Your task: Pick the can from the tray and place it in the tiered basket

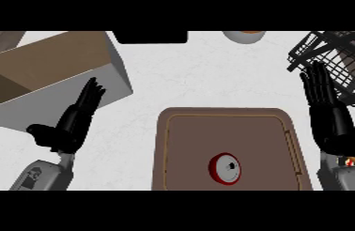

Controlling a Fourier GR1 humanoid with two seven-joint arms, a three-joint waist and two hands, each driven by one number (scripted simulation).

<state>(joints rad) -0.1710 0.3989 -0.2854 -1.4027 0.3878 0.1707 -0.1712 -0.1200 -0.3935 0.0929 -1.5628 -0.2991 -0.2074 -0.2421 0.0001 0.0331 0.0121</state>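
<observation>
1 red can (225,168), white on top, stands in the brown tray (229,127). black tiered basket (333,51) at far right. left hand (69,124) and right hand (329,112) are open.

There is one can (225,168), one brown tray (164,150), one black wire tiered basket (326,43) and one open box (62,61). One dark slab (150,36) and one pale round vessel (244,36) show at the far edge. Two hands count: one left hand (69,127), one right hand (331,119).
</observation>
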